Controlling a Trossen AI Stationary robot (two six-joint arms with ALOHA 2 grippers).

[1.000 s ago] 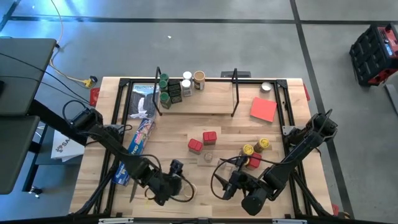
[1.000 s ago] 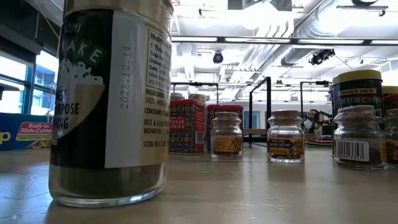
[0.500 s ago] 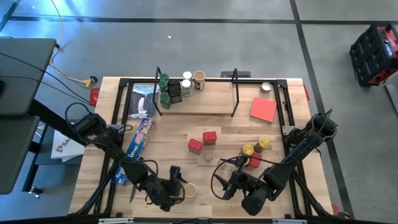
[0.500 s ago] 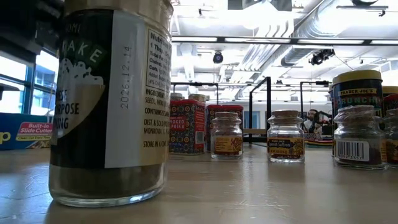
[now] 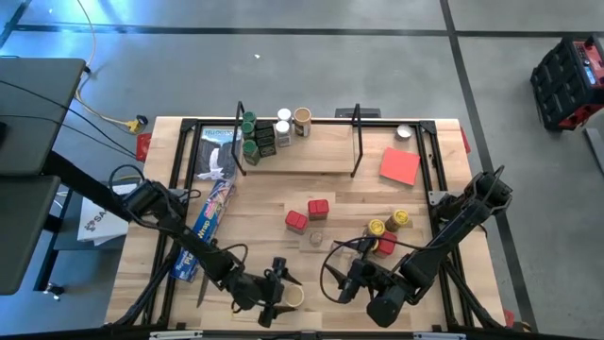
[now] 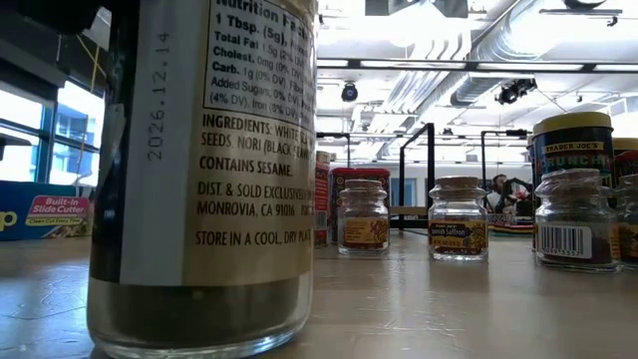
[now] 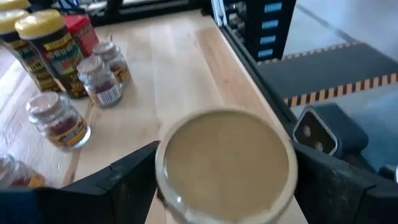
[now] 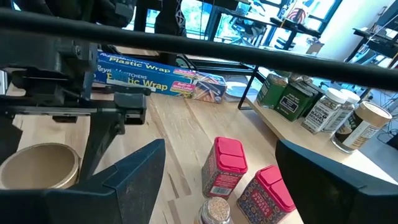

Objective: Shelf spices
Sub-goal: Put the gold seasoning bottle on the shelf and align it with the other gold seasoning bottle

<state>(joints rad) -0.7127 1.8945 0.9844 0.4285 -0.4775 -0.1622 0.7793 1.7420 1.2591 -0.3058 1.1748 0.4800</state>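
Wooden tabletop (image 5: 264,203) seen from above, with grey floor around it and a bright ceiling of ducts and lights behind it in the low view. At the far edge stands the shelf (image 5: 321,151), a black wire frame with a light board, carrying green-lidded jars (image 5: 249,126) and a tan-lidded jar (image 5: 302,116) at its left end. A blue plastic-wrap box (image 5: 209,215) lies to the left of centre, and a flat red card (image 5: 400,166) lies to the right of the shelf. Two red tins (image 5: 308,214) stand mid-table; yellow-lidded jars (image 5: 388,224) stand to their right.

Left gripper (image 5: 280,294) is at the near edge, its fingers spread wide on either side of a tan-lidded seasoning jar (image 7: 225,163); the fingers (image 7: 134,171) flank the lid, but contact cannot be confirmed. Compared with one second ago, the left arm has swung rightward along the near edge to reach this jar. In the low view the same jar (image 6: 209,170) now shows its ingredients panel where the front label faced the camera before, and it covers most of a red tin behind it.

Right gripper (image 5: 344,283) rests near the front right with its fingers parted and empty, unchanged from the earlier frames. Small clear jars (image 6: 411,216) stand as before.
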